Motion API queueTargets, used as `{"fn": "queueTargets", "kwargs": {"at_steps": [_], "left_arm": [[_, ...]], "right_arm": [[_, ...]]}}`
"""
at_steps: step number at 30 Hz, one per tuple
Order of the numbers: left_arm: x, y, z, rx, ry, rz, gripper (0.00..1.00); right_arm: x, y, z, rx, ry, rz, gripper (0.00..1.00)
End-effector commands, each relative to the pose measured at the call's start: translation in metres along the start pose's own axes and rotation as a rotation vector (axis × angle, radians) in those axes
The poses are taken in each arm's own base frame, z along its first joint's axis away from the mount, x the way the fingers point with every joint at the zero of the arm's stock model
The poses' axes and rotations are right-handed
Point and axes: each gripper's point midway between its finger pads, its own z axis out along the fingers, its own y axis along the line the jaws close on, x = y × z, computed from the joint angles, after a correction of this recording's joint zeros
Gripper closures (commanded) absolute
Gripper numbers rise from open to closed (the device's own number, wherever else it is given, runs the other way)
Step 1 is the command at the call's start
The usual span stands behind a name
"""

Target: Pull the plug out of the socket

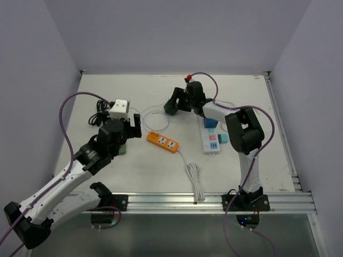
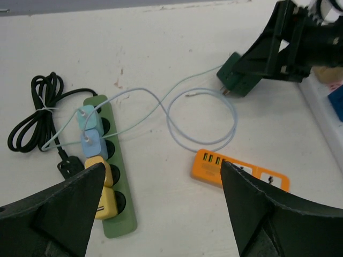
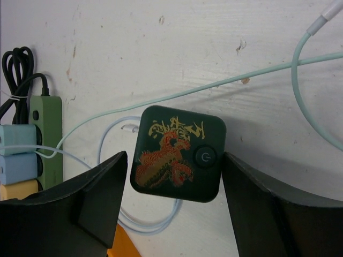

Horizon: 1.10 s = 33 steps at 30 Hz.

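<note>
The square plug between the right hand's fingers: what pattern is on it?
Plug: dark green, gold-and-red dragon; best in the right wrist view.

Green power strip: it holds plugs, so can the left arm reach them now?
Probably yes: the left end effector hangs open above the green power strip and its plugs, with nothing in between.

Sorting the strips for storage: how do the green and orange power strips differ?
The green power strip carries blue and yellow chargers; the orange power strip has none plugged in. Green has a black cord, orange a white cord. Both lie flat on the table.
</note>
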Motion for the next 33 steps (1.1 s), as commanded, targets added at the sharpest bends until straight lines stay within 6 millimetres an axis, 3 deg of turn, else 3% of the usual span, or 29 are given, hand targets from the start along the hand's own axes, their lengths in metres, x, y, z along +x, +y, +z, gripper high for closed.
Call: {"fn": "queueTargets", "kwargs": {"at_steps": [1,5,6,7,12,15,16,18,19,25,26,28,29,31,32,33], "left_arm": [[0.024,0.016,0.005,-0.054,0.047,0.087,0.07],[0.03,0.021,0.006,-0.068,0.069,0.101,0.07],[0.03,0.021,0.006,-0.067,0.07,0.098,0.06],[0.031,0.021,0.005,-0.064,0.074,0.099,0.06],[0.032,0.022,0.002,-0.061,0.065,0.095,0.06],[0.034,0.02,0.003,-0.046,0.076,0.101,0.05],[0.034,0.019,0.003,-0.044,0.077,0.099,0.05],[0.034,0.019,0.003,-0.04,0.079,0.104,0.04],[0.034,0.018,0.003,-0.035,0.078,0.103,0.04],[0.033,0.008,0.003,0.018,0.082,0.1,0.04],[0.031,0.007,0.003,0.024,0.08,0.091,0.03],[0.03,0.002,0.002,0.051,0.079,0.078,0.03],[0.026,-0.006,0.001,0.085,0.076,0.059,0.03],[0.019,-0.015,0.001,0.117,0.071,0.002,0.05],[0.017,-0.024,0.001,0.144,0.067,-0.052,0.05],[0.012,-0.043,0.004,0.223,0.05,-0.081,0.05]], "right_arm": [[-0.014,0.006,-0.003,0.029,-0.008,0.003,0.24],[-0.023,0.011,-0.011,0.047,-0.015,-0.004,0.17],[-0.032,0.017,-0.019,0.042,-0.035,-0.012,0.14],[-0.033,0.011,-0.024,0.085,-0.03,-0.026,0.1],[-0.062,0.02,-0.06,0.148,-0.069,-0.112,0.07],[-0.079,0.026,-0.091,0.168,-0.105,-0.172,0.07],[-0.089,0.035,-0.111,0.157,-0.131,-0.213,0.07],[-0.092,0.03,-0.132,0.192,-0.152,-0.244,0.06],[-0.101,0.037,-0.155,0.185,-0.189,-0.278,0.06],[-0.082,-0.018,-0.224,0.339,-0.241,-0.268,0.04],[-0.068,-0.04,-0.237,0.372,-0.238,-0.242,0.04],[-0.057,-0.058,-0.25,0.398,-0.263,-0.189,0.04],[-0.041,-0.079,-0.262,0.43,-0.269,-0.144,0.04],[-0.029,-0.094,-0.268,0.416,-0.307,-0.038,0.06],[-0.007,-0.122,-0.27,0.45,-0.291,0.032,0.07],[-0.005,-0.125,-0.276,0.427,-0.327,0.077,0.1]]}}
